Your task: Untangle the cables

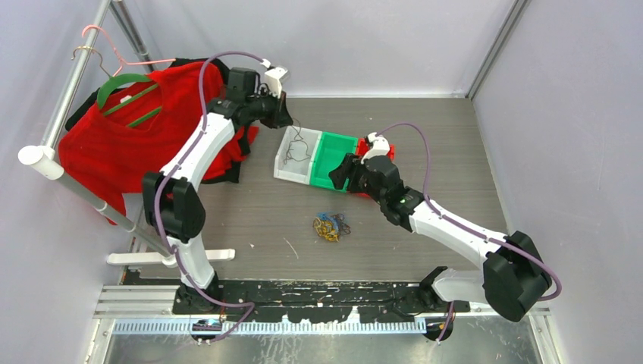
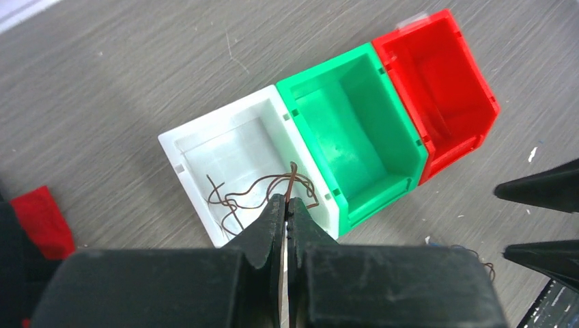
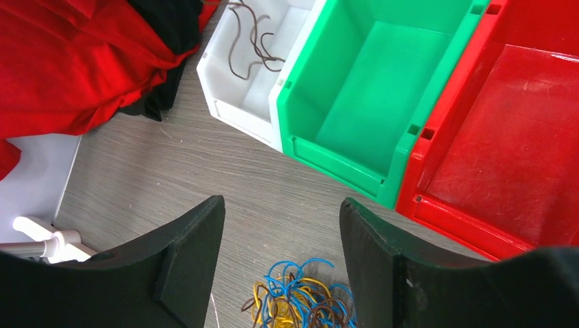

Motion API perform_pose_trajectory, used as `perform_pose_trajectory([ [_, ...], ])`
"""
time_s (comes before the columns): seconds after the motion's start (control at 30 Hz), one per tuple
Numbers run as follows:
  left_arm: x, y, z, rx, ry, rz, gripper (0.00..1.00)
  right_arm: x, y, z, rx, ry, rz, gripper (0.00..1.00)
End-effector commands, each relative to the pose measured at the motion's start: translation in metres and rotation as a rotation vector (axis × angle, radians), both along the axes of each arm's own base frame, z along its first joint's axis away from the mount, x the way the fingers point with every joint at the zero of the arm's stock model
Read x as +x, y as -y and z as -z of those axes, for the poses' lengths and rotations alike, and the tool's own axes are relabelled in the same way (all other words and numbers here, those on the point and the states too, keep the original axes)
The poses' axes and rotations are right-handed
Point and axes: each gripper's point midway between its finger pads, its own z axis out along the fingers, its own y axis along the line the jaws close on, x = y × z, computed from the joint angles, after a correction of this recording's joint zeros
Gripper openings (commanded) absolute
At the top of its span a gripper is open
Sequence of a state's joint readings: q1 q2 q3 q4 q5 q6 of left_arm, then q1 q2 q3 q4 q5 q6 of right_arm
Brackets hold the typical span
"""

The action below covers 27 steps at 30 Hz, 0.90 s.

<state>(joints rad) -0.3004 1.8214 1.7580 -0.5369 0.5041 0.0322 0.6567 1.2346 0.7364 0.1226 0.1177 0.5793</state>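
Grey tabletop (image 3: 273, 205), cables (image 3: 300, 301) partly off-frame

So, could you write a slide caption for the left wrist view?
Left gripper pinches a brown cable trailing into the white bin, beside the green bin and red bin.

No writing, label, brand mark, number or sign could be read in any of the three views.
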Motion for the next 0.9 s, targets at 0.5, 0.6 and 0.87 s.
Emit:
perform_pose_trajectory([
  [0.5, 0.039, 0.010, 0.100, 0.287, 0.113, -0.009, 0.00, 0.006, 0.005, -0.013, 0.063, 0.031, 0.032, 0.64],
  [0.6, 0.040, 0.007, 0.117, 0.340, 0.108, -0.010, 0.00, 0.006, 0.006, -0.013, 0.065, 0.029, 0.035, 0.64],
  [0.87, 0.049, -0.004, 0.139, 0.432, 0.119, -0.038, 0.00, 0.003, 0.006, -0.005, 0.073, -0.002, 0.040, 0.64],
])
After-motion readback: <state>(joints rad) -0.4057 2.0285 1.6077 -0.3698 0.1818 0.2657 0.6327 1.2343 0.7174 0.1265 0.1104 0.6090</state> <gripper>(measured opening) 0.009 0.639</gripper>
